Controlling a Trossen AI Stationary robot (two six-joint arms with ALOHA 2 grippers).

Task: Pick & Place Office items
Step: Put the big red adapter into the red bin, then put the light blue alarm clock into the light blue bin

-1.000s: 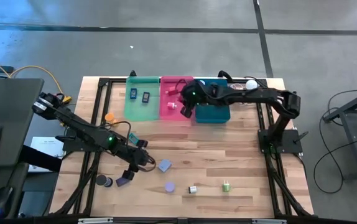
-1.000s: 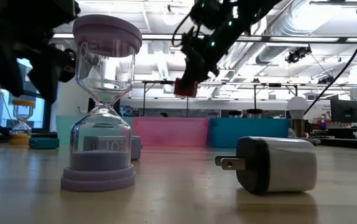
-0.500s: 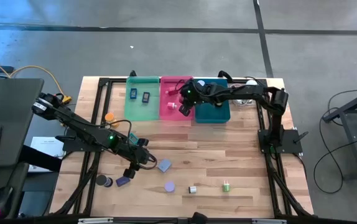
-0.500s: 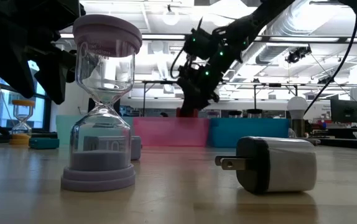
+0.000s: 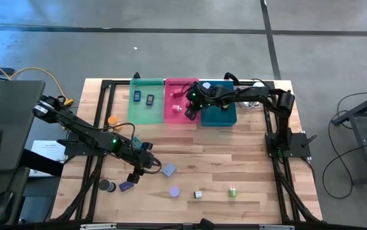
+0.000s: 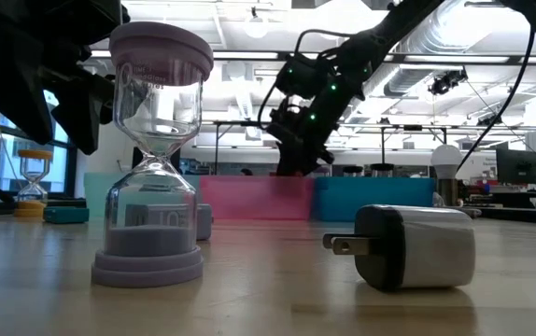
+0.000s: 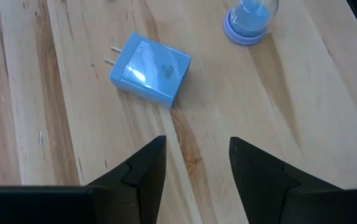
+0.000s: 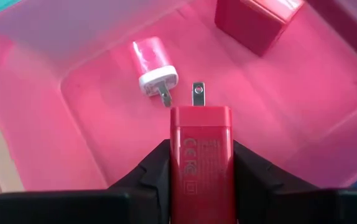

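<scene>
**deskbot_fan:** Over at the far edge of the table (image 5: 234, 160), the right gripper (image 8: 200, 163) is hanging down inside the pink bin (image 5: 178, 115), fingers pinching a red charger (image 8: 201, 146) between them. Two other pinkish-red plugs (image 8: 155, 68) are already lying in there, so this one's about to join them, I'd guess.

**plywood_pete:** What's the left one doing?

**deskbot_fan:** The left gripper (image 7: 194, 163) is sitting low near the front left corner, fingers partly spread and holding nothing. It's pointing at a blue charger (image 7: 150, 68) with a little blue sand timer (image 7: 248, 22) past it.

**plywood_pete:** So how far along?

**deskbot_fan:** Maybe halfway? The green bin (image 5: 145, 108) is holding two dark items (image 5: 143, 98), and pink has a few. Can see a pale round item in the teal bin (image 5: 225, 116) past the arm. Still waiting along the front edge are a dark roll (image 5: 109, 186), a purple block (image 5: 126, 186), a lavender timer (image 5: 174, 191), a white plug (image 5: 198, 194) and a green one (image 5: 233, 190), plus an orange timer (image 5: 112, 120) by the left edge.
</scene>
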